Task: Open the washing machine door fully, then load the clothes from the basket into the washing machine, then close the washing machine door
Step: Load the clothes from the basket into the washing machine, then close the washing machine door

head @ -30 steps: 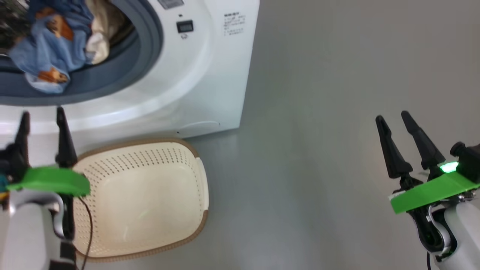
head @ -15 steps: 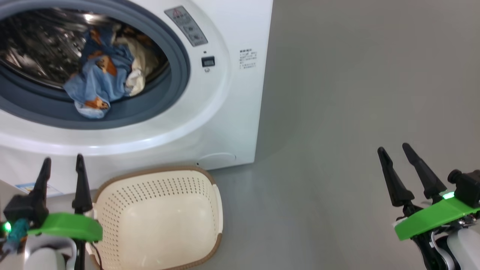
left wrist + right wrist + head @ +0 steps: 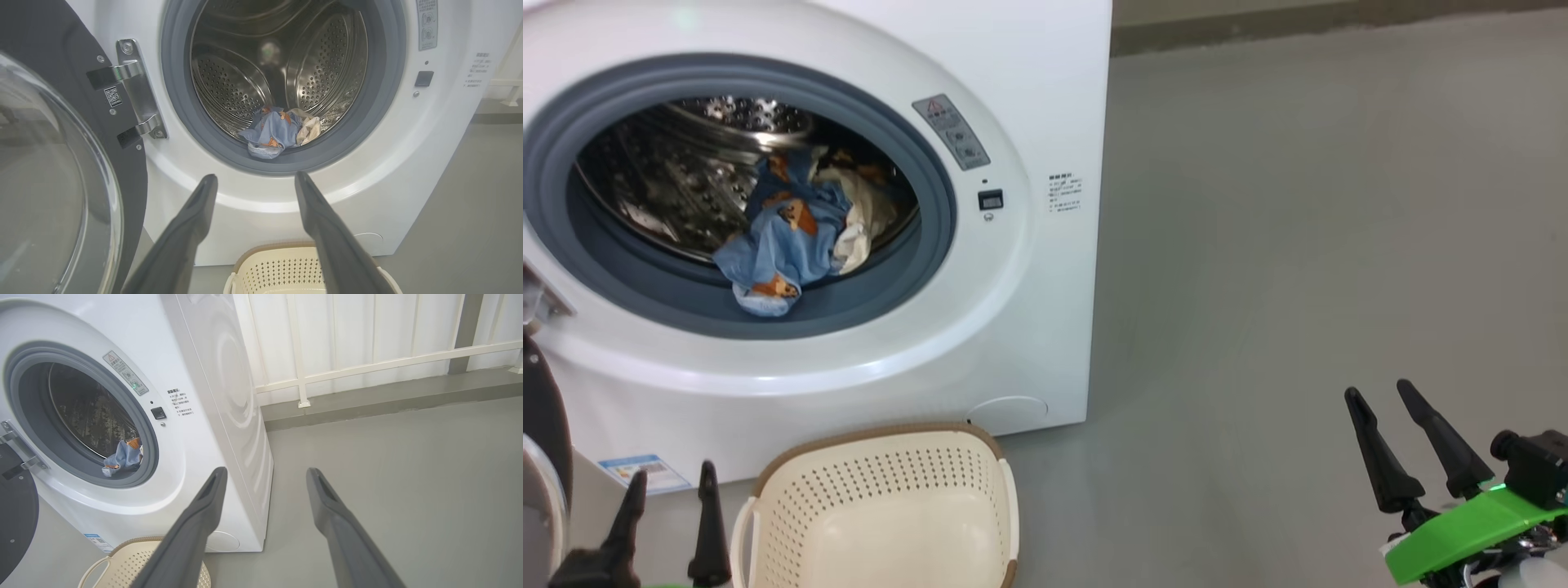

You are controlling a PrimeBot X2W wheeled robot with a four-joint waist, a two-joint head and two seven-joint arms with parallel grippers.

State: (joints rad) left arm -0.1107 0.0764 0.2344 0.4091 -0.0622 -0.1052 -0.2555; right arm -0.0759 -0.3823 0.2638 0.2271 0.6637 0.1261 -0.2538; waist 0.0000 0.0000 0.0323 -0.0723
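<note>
The white washing machine (image 3: 1029, 98) stands open, and its black-rimmed glass door (image 3: 49, 183) is swung wide to the left on a steel hinge (image 3: 139, 94). Light blue printed clothes (image 3: 784, 245) with white cloth lie at the front of the steel drum (image 3: 229, 81), partly over the grey gasket (image 3: 935, 204). On the floor in front sits the cream basket (image 3: 882, 514), which looks bare inside. My left gripper (image 3: 670, 482) is open beside the basket's left edge, holding nothing. Off to the right over bare floor, my right gripper (image 3: 1380, 396) is open and holds nothing.
Grey floor (image 3: 1298, 245) stretches to the right of the machine. A white railing (image 3: 367, 367) and a low kerb (image 3: 388, 400) run along the far wall behind it. The open door takes up the room at the left.
The head camera has tilted up, so the machine, basket and both grippers sit lower in the head view. The clothes and basket stay where they were.
</note>
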